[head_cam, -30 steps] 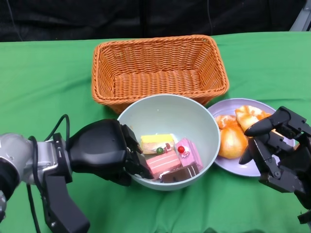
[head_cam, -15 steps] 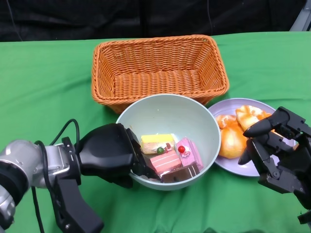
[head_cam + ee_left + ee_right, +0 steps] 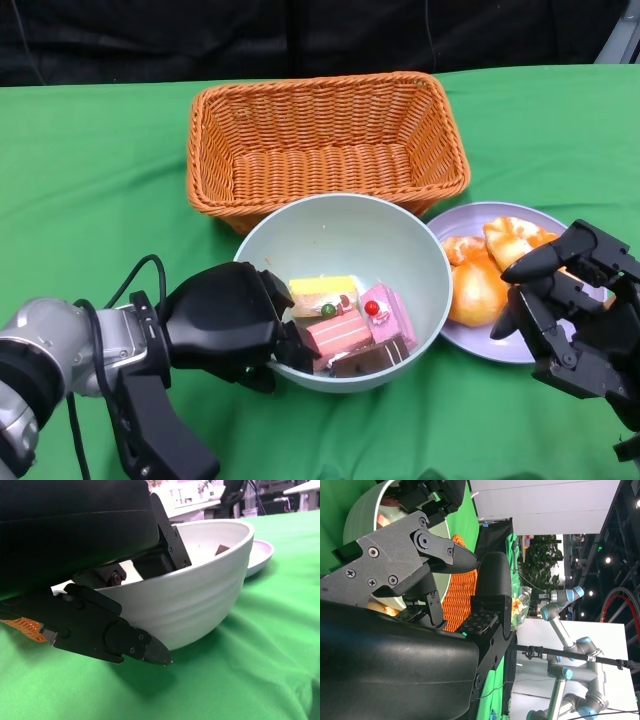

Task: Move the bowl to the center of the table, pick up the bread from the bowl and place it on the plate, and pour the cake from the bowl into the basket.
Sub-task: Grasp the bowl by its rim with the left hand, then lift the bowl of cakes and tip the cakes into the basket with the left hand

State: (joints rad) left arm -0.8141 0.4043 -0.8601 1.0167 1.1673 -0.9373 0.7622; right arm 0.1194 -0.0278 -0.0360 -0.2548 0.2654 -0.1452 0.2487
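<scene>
The pale green bowl (image 3: 345,240) stands mid-table, just in front of the basket, with several cake pieces (image 3: 350,325) in its near half. My left hand (image 3: 225,325) grips the bowl's left rim; in the left wrist view its fingers (image 3: 110,635) reach under the bowl (image 3: 200,595) and others hook over the rim. Bread pieces (image 3: 480,290) lie on the purple plate (image 3: 490,347) right of the bowl. My right hand (image 3: 570,300) hovers over the plate's near right side, fingers nearly closed and holding nothing.
The orange wicker basket (image 3: 320,90) sits behind the bowl, with nothing in it. Green cloth covers the table. The right wrist view shows the bowl (image 3: 365,505) and the basket (image 3: 457,600) beyond my right hand's fingers (image 3: 410,545).
My left forearm has swung further in under the hand, and the hand has settled slightly lower on the bowl's rim. The bowl, plate and right hand have stayed put.
</scene>
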